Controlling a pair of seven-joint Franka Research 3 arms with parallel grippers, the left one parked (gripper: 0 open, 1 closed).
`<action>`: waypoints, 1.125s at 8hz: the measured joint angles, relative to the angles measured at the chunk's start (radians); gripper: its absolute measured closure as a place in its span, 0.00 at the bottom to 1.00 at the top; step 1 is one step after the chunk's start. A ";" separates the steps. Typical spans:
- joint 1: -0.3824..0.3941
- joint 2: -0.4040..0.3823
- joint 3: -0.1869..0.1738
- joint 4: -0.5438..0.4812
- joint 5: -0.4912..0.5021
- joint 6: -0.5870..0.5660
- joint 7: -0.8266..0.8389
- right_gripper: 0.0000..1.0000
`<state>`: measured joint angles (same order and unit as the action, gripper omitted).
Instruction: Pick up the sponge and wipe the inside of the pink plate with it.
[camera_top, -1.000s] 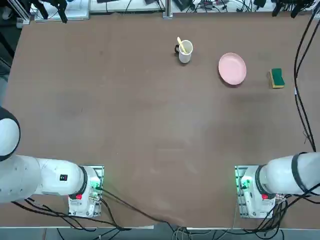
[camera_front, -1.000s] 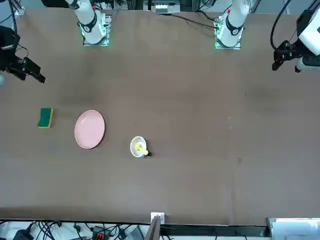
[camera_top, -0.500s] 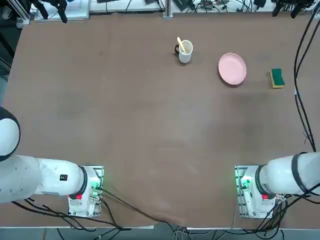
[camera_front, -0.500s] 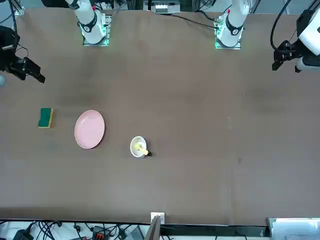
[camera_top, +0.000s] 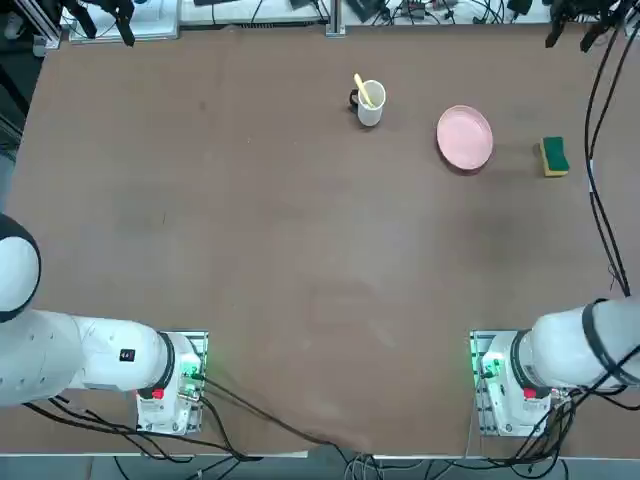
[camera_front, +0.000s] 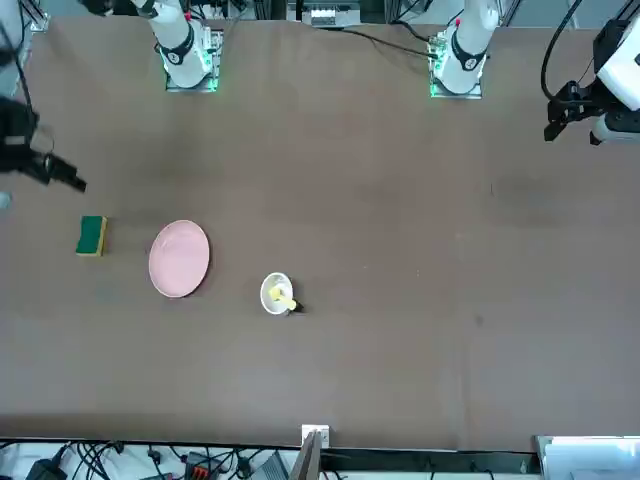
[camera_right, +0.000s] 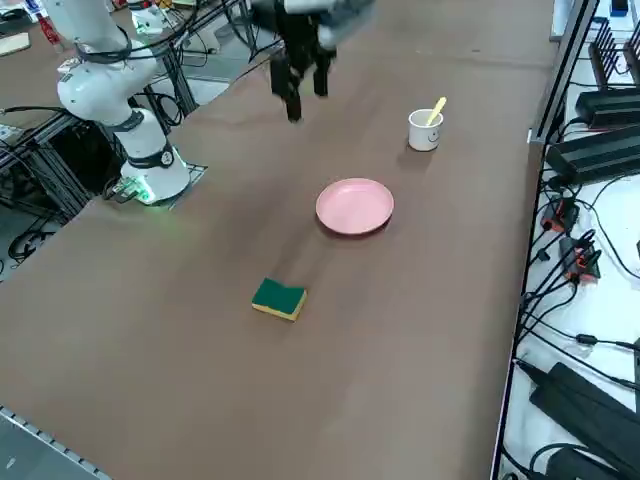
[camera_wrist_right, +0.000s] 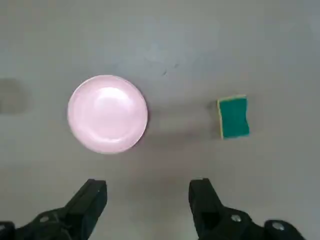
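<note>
1. Small rectangular sponge, dk green scourer over yellow body (camera_top: 556, 155): flat on the brown table (camera_top: 300, 250), green side up, at btwn 3 & 4 o'clock of the plate, top view. Apart from it, w/ bare table around, so fingers could prob. straddle it w/o knocking the dish.

2. Round pale pink plate, shallow rim (camera_top: 465, 137): right way up, inside facing the ceiling & nothing on it, so the wiping surface is open. Nothing holds it; light-looking, might skid if pressed hard. Gentle strokes advisable.

3. White cup (camera_top: 371, 112) w/ yellow utensil (camera_right: 437, 111) leaning in it: btwn 9 & 10 o'clock of the plate, top view. Clear of the sponge-to-plate path, so prob. just to be left alone; wide wiping swings that way cd clip it.

4. R gripper (camera_wrist_right: 148, 186): raised off the table, at approx 12 o'clock of the sponge in the right side view. Fingers spread wide, nothing btwn them, touching nothing. Height gives room to line up; wide spread suits a grasp.

5. Step in hand, my read: approach to sponge, task at its start. Next: centre over sponge, match its edges, lower, close, lift, then over to plate. Soft body shd squash; too shallow a grip cd slip.
</note>
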<state>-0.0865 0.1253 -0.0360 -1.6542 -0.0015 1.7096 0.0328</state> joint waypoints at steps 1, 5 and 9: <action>-0.021 0.062 -0.001 -0.002 0.000 0.068 -0.037 0.00; -0.094 0.262 -0.004 -0.004 -0.002 0.257 -0.104 0.00; -0.188 0.340 -0.005 0.000 -0.002 0.320 -0.206 0.00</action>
<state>-0.2747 0.4649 -0.0410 -1.6547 -0.0033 2.0294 -0.1730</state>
